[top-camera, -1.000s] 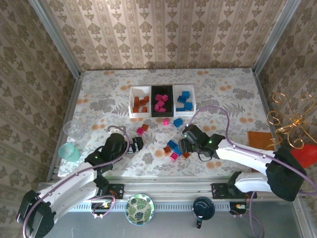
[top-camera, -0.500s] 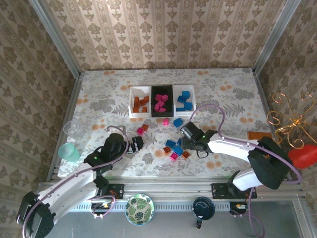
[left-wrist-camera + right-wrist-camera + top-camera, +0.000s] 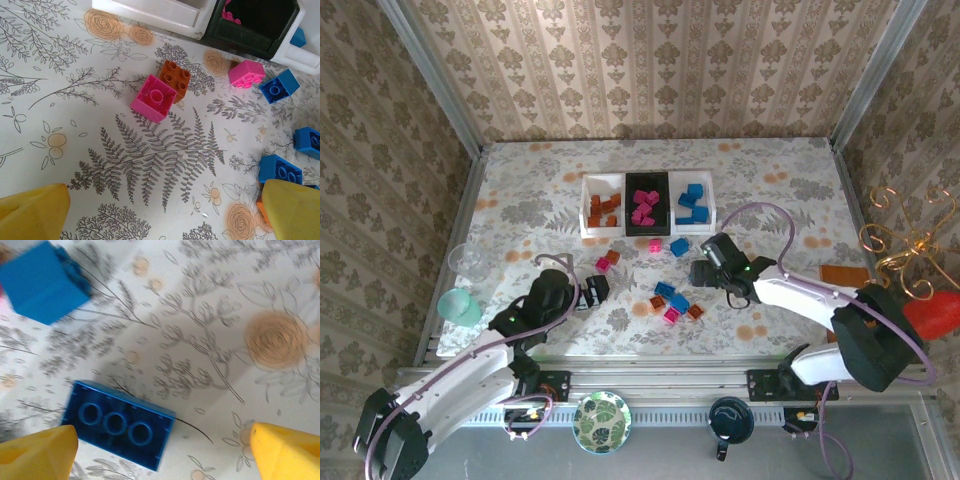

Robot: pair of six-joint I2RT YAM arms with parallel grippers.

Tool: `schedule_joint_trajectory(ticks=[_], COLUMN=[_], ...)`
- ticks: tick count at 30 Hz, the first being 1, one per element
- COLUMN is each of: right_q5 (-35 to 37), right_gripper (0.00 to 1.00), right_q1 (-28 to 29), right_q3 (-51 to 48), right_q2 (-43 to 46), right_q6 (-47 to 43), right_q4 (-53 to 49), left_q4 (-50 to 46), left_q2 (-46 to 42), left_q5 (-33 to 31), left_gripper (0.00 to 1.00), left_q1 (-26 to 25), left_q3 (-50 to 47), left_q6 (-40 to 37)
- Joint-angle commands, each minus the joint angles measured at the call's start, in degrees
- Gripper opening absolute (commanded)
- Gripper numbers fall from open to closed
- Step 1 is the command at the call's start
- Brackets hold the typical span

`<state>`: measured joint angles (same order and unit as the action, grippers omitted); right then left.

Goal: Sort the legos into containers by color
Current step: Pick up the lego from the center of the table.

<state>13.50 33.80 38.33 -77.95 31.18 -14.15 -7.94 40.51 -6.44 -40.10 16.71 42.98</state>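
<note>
Right wrist view: right gripper (image 3: 160,455) gapes wide, empty, above a blue three-stud brick (image 3: 118,429).
Left gripper (image 3: 162,209): fully spread, holding nothing.
Loose legos (image 3: 666,291): scattered just nearer than the black tray (image 3: 647,176).
Handling: likely light, rigid, slick; pinch flat opposite sides.

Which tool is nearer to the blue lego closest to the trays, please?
Right. The right tool is just right of that blue lego; the left tool sits far left.
</note>
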Motion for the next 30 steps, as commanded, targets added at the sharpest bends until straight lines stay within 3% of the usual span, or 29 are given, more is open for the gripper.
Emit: schedule_joint_trajectory(ticks=[1, 5, 10, 16, 30], right_q5=[-3.1, -5.2, 1.8, 2.9, 1.4], right_gripper=[0.92, 0.92, 0.93, 0.93, 0.70], right_q1=[0.4, 0.6, 3.0, 4.4, 4.4], right_q3=[2.6, 4.5, 7.8, 7.4, 4.9], right_q2=[-2.7, -6.7, -11.7, -14.9, -10.7], right_q6=[-5.0, -6.8, -3.2, 0.0, -2.9], right_q4=[1.1, 2.2, -3.3, -3.0, 3.8], left_q4=[0.6, 0.9, 0.0, 0.5, 0.8], left_q2=[0.3, 1.3, 1.3, 1.2, 1.2], left_q5=[-0.5, -0.1, 0.0, 0.1, 1.5], left_gripper=[1.00, 1.00, 1.00, 1.00, 1.00], left_q1=[0.3, 0.5, 0.6, 0.8, 1.2], left_q3=[-1.4, -1.3, -1.5, -1.7, -1.6], left_q6=[1.5, 1.7, 1.7, 1.7, 1.0])
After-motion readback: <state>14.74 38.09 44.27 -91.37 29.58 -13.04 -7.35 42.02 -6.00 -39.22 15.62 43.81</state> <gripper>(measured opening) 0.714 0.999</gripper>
